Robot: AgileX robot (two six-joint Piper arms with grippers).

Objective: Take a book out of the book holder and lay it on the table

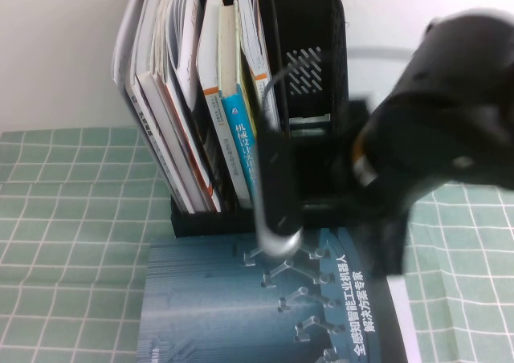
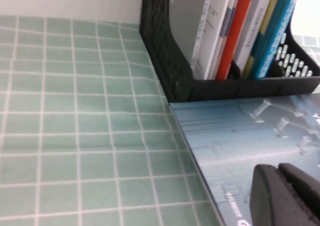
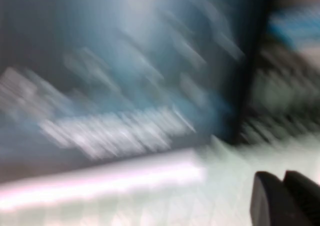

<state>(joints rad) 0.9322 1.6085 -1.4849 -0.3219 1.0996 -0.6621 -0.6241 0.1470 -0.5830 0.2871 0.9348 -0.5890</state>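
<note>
Dark blue book (image 1: 241, 299) lying flat on the counter (image 1: 72, 218)

It is sitting just before the book holder (image 1: 313, 58) — left tool hovering beside it, right tool above its cover, both with fingers together.

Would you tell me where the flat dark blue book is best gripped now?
Probably at its left long edge, from the left: the dark blue book lies flat on the green grid table, rack behind, left gripper beside it. Right gripper hovers over its far end.

My right end effector hovered over the book (image 1: 241, 307); my left end effector hung near it. Open table (image 1: 72, 218) lay leftward; the book holder (image 1: 309, 50) blocked behind.
</note>
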